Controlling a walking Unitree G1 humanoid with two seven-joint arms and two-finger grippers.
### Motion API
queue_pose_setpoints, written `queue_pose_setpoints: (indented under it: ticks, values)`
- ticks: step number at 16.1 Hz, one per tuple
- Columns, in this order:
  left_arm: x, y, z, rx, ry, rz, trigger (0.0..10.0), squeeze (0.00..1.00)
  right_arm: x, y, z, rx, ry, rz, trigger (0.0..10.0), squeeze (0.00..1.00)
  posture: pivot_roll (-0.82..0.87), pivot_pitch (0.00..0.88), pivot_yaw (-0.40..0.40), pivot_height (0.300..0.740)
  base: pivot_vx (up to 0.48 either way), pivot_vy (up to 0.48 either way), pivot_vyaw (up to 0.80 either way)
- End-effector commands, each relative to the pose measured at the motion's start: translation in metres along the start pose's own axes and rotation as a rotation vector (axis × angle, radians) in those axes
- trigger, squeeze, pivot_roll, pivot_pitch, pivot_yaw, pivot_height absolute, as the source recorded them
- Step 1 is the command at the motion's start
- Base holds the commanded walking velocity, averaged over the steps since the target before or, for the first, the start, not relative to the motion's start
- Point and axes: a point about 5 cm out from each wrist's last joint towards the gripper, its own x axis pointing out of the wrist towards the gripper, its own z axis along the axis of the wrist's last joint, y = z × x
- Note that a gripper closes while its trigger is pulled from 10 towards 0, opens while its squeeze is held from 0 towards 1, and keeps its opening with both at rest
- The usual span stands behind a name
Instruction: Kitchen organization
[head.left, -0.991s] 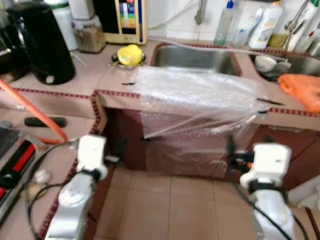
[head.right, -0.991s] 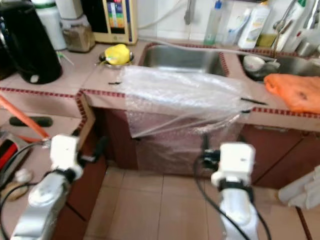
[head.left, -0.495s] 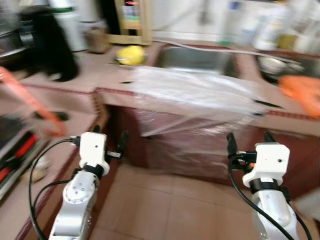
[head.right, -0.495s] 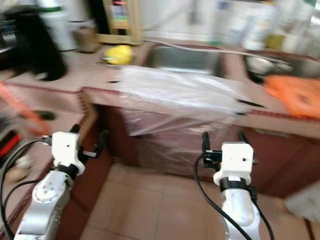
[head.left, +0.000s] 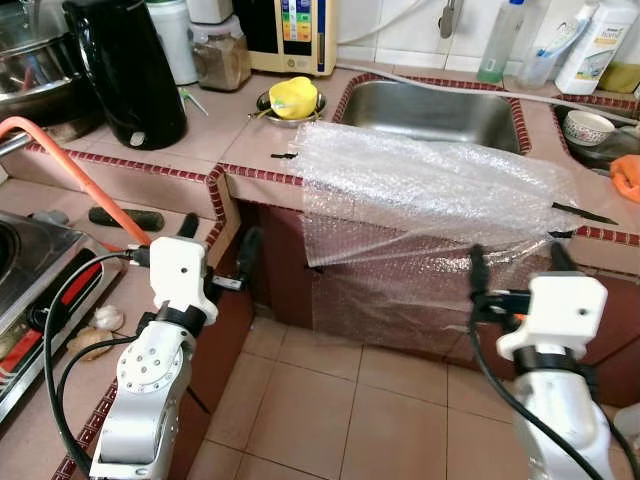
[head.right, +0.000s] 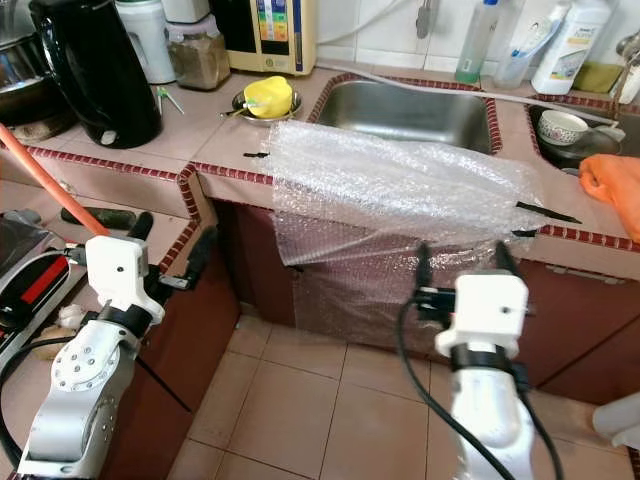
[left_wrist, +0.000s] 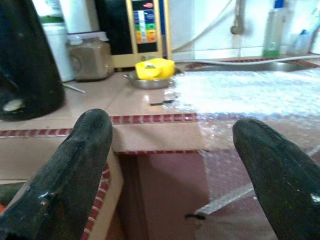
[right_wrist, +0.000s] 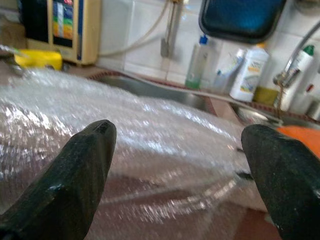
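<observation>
Two grippers hang in front of the counter, both empty. Left gripper (head.left: 218, 245): fingers spread apart, raised near the counter's left corner, above the tiled floor (head.left: 330, 400). Right gripper (head.left: 512, 268): fingers also apart, held just before the bubble wrap sheet (head.left: 430, 185). That sheet lies over the counter edge (head.left: 250, 172) at the near side of the steel sink (head.left: 430, 105) and drapes down across the cabinet front. Just left of the sink, a yellow object sits in a small metal dish (head.left: 290, 98). A black kettle (head.left: 125, 70) stands further left. An orange cloth (head.right: 612, 185) rests at far right.
</observation>
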Motion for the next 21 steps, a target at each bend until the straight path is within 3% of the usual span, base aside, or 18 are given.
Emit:
queue_pose_setpoints:
  ticks: [1,7,21]
  values:
    - [-0.003,-0.001,-0.003,-0.003,0.018,-0.007,10.0,0.0,-0.003,-0.003,-0.001,-0.003,0.014,-0.004,10.0,0.0,-0.01,0.067,0.01,0.74,0.0,0.0,0.0]
    - [0.001,-0.006,0.011,-0.051,-0.037,-0.022,10.0,0.0,0.003,0.008,0.01,0.012,-0.034,0.069,10.0,0.0,-0.01,0.064,-0.002,0.74,0.0,0.0,0.0]
    - [0.001,-0.012,0.006,-0.088,-0.005,-0.065,10.0,0.0,0.001,0.012,0.006,0.012,-0.029,0.096,10.0,0.0,-0.02,0.059,0.004,0.74,0.328,0.0,0.0]
